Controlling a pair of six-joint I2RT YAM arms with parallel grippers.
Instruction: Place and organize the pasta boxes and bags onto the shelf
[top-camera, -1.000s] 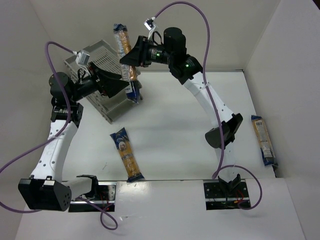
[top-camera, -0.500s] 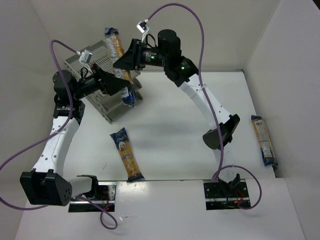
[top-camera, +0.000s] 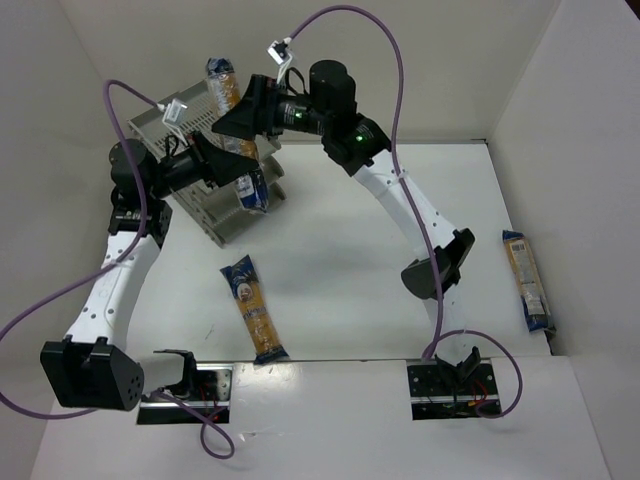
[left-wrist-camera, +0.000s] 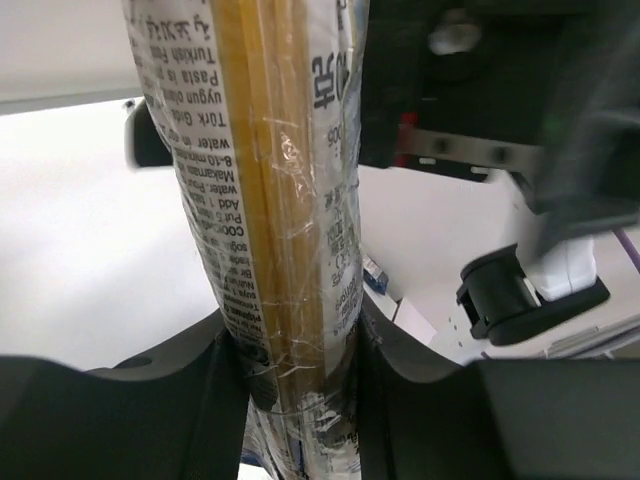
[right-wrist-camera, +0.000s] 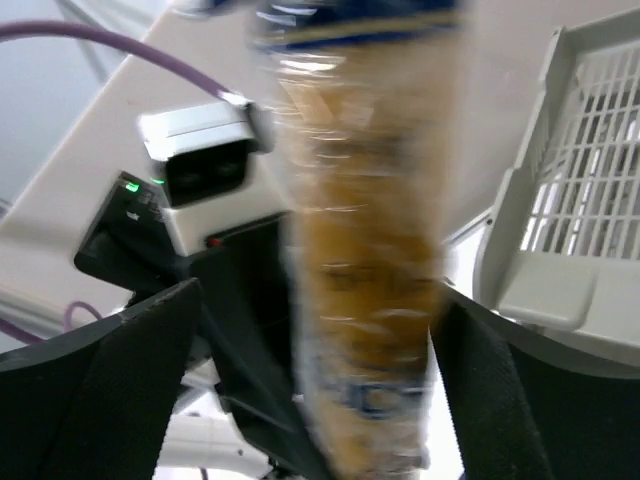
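Note:
One pasta packet (top-camera: 251, 189) hangs tilted over the grey slotted shelf (top-camera: 200, 210) at the back left. My left gripper (top-camera: 231, 166) is shut on its lower half. In the left wrist view both fingers press the clear wrap of the packet (left-wrist-camera: 275, 200), with my left gripper (left-wrist-camera: 297, 352) tight round it. My right gripper (top-camera: 238, 118) stands open round the upper half. In the right wrist view the blurred packet (right-wrist-camera: 365, 250) lies against one finger of my right gripper (right-wrist-camera: 315, 330), with a gap at the other. A second packet (top-camera: 253, 310) lies on the table, and a third (top-camera: 525, 280) at the right edge.
The shelf's tray rim (right-wrist-camera: 590, 200) shows close to the right of the held packet. White walls close the table at the back and both sides. The arm bases sit at the near edge.
My left gripper has shut on the packet and my right gripper has opened off it. My right gripper and the packet have shifted left, further over the shelf.

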